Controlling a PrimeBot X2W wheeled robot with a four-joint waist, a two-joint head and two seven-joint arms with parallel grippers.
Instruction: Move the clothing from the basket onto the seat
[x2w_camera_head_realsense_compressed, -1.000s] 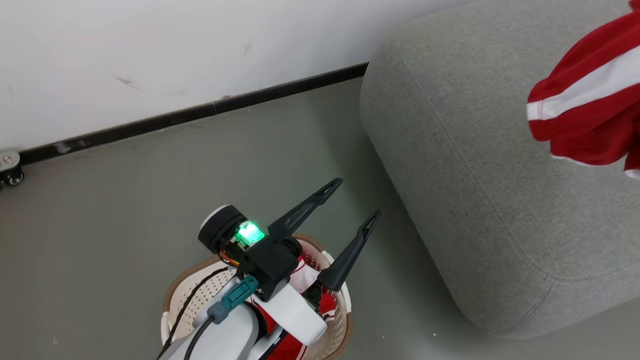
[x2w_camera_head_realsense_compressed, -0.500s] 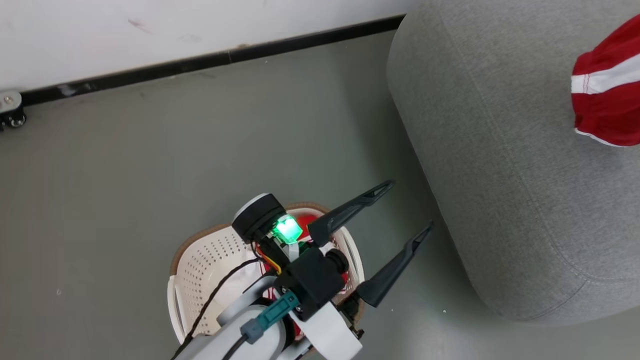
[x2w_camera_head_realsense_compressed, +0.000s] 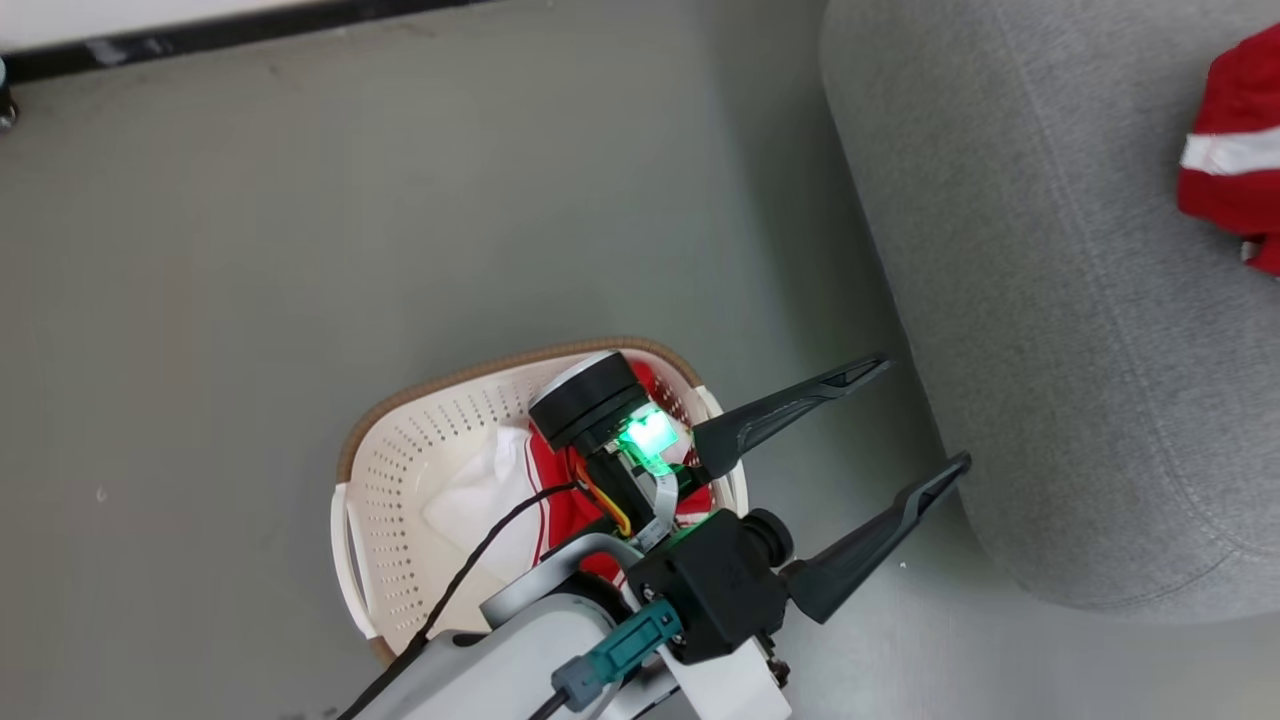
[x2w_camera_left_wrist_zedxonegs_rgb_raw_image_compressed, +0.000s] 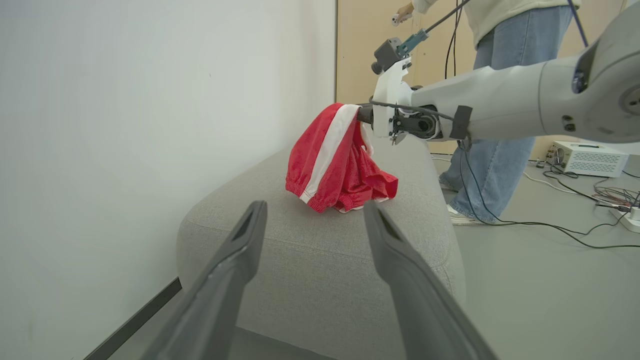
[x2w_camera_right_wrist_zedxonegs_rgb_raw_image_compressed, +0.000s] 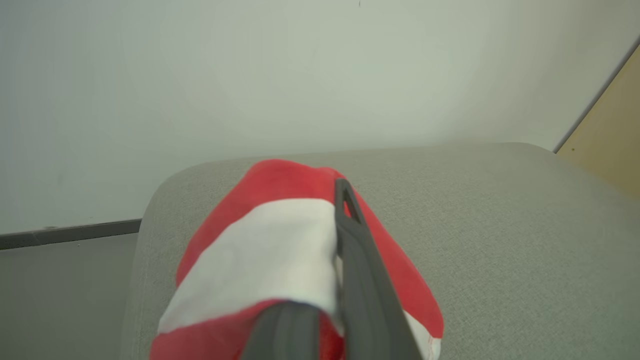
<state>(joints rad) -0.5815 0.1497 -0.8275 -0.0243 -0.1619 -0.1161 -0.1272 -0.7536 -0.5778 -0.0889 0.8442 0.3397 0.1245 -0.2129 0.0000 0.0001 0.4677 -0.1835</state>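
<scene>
Where the grey floor (x2w_camera_head_realsense_compressed: 200, 300) runs out from the black skirting board (x2w_camera_head_realsense_compressed: 200, 35) at the foot of the white wall (x2w_camera_left_wrist_zedxonegs_rgb_raw_image_compressed: 150, 100), the laundry basket (x2w_camera_head_realsense_compressed: 400, 480) stands on it near the seat. It is cream plastic with small holes and a brown rim. A red-and-white garment (x2w_camera_head_realsense_compressed: 560, 480) lies crumpled inside it, white panel toward the left, red toward the right, partly hidden under the robot's left arm (x2w_camera_head_realsense_compressed: 520, 660), which reaches over the basket.

Just right of the basket the left end effector (x2w_camera_head_realsense_compressed: 925, 412) hangs above the floor with its two dark fingers spread wide apart and nothing between them. Their tips point at the seat's near side, the lower tip close to the rounded corner.

The seat (x2w_camera_head_realsense_compressed: 1050, 300) is a big light grey cushion with seam lines, one end close to the wall. On top of it, well away from the basket, is the second garment (x2w_camera_left_wrist_zedxonegs_rgb_raw_image_compressed: 335, 165), red with a broad white band. It hangs bunched from the right end effector (x2w_camera_right_wrist_zedxonegs_rgb_raw_image_compressed: 336, 210), whose fingers are pinched together on the cloth near its top, and its lower folds look to be resting on the cushion.

Farther right, beyond the right arm (x2w_camera_left_wrist_zedxonegs_rgb_raw_image_compressed: 500, 100), a person (x2w_camera_left_wrist_zedxonegs_rgb_raw_image_compressed: 500, 150) in blue jeans stands on the floor beside the seat, with cables (x2w_camera_left_wrist_zedxonegs_rgb_raw_image_compressed: 550, 227) trailing near the feet.
</scene>
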